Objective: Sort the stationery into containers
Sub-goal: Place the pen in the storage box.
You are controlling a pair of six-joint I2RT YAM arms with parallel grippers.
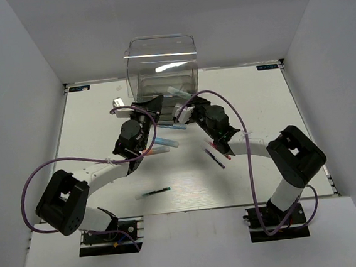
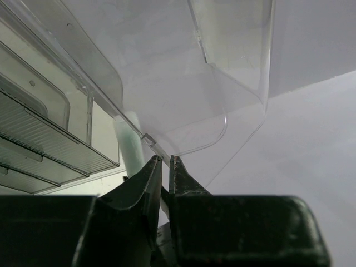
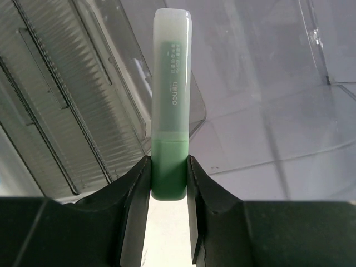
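Up at the far side of the white table [image 1: 257,100] sits one clear, smoky plastic drawer unit [image 1: 160,62] with a rounded top; the wrist views show ribbed drawer floors stacked up, can't get an exact count of them tbh. Stationery count: seven pieces; three stubby markers and four thin pens.

Right gripper [image 3: 168,161] is pinching the mint-green marker [image 3: 171,94] by its darker green end; frosted boxy body, rounded tip, held right up against the unit's front. Left gripper [image 2: 165,160] has its two dark fingers pressed together with barely a sliver between, sitting right at a clear drawer edge; whether it's actually nipping that edge, can't tell.

Other six are all loose on the table:
- light blue marker [image 1: 167,142] and orange marker [image 1: 153,153], both by the left arm, the orange one half hidden
- blue pen [image 1: 172,128] between the two wrists
- red pen [image 1: 221,152] and dark purple pen [image 1: 216,158], side by side near the right arm
- dark green pen [image 1: 156,192], alone nearer the bases
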